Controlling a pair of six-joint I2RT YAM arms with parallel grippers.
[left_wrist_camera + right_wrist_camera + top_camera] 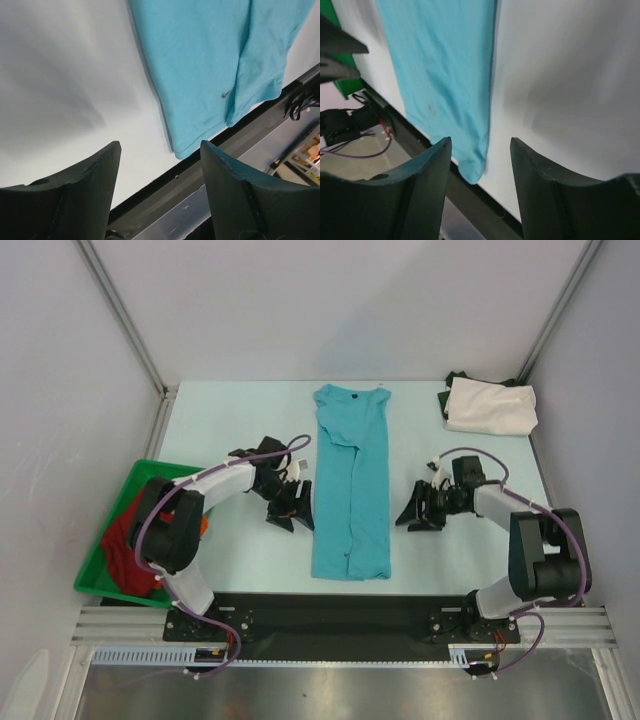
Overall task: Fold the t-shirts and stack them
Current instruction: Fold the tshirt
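Note:
A turquoise t-shirt (351, 483) lies in the middle of the table, folded lengthwise into a long narrow strip, collar at the far end. In the left wrist view the turquoise shirt (210, 65) shows a small dark mark near its hem. My left gripper (291, 509) hovers just left of the strip, open, nothing between its fingers (85, 190). Just right of the strip my right gripper (418, 515) is also open and empty; the turquoise shirt's (445, 70) near corner shows between its fingers (555, 200). A folded cream-white t-shirt (490, 405) rests at the far right corner.
A green bin (110, 545) at the left table edge holds dark red cloth (125, 540) and a bit of orange cloth. A dark cloth (458, 378) peeks from under the cream-white shirt. The black front rail (330, 610) runs along the near edge.

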